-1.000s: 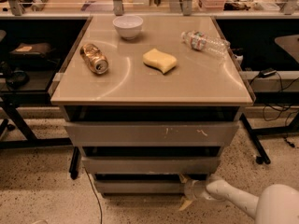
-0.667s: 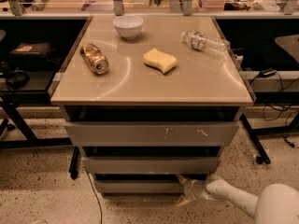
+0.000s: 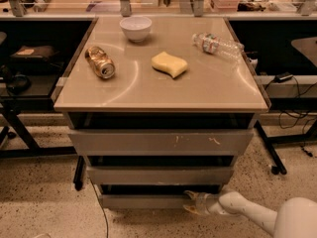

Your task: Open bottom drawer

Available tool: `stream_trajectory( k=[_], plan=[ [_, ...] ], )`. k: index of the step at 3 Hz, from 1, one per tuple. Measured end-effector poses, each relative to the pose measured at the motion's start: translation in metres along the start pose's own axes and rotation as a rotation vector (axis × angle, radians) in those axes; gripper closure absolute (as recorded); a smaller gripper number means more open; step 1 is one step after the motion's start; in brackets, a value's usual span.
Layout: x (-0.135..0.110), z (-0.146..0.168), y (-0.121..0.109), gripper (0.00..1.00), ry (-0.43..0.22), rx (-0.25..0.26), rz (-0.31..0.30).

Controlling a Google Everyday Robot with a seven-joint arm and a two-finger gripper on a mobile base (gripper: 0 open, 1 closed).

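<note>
The bottom drawer (image 3: 143, 201) is the lowest and narrowest grey front of three, plain and handleless, low under the table. Above it are the mid-width plain drawer (image 3: 158, 175) and the widest drawer (image 3: 158, 142) with white scratch marks. My gripper (image 3: 190, 203) reaches in from the lower right on a white arm (image 3: 257, 213). It sits at the right end of the bottom drawer front, its yellowish fingertips (image 3: 190, 194) at the panel's top edge and right corner. All three drawers stand slightly staggered, each with a dark gap above it.
The tan tabletop (image 3: 208, 90) carries a white bowl (image 3: 135, 28), a tipped gold can (image 3: 100, 62), a yellow sponge (image 3: 169, 64) and a lying plastic bottle (image 3: 218, 44). Black table legs (image 3: 270, 148) and cables stand on both sides. The floor is speckled.
The gripper has edged slightly left along the bottom drawer's right end. The bottom drawer has come out slightly.
</note>
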State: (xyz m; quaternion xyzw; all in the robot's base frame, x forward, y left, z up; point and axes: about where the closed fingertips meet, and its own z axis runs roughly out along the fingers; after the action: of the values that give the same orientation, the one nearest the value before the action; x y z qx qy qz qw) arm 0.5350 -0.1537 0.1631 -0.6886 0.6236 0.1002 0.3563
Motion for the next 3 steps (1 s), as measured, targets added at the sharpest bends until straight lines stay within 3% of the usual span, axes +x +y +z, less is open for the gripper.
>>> stream_trajectory(
  k=[1,2,3],
  plan=[
    [0.0078,-0.0188,0.0067,0.89,0.026,0.0,0.007],
    [0.0037,-0.0236,0.0044,0.84,0.026,0.0,0.007],
    [0.0037,-0.0235,0.0045,0.61,0.026,0.0,0.007]
  ],
)
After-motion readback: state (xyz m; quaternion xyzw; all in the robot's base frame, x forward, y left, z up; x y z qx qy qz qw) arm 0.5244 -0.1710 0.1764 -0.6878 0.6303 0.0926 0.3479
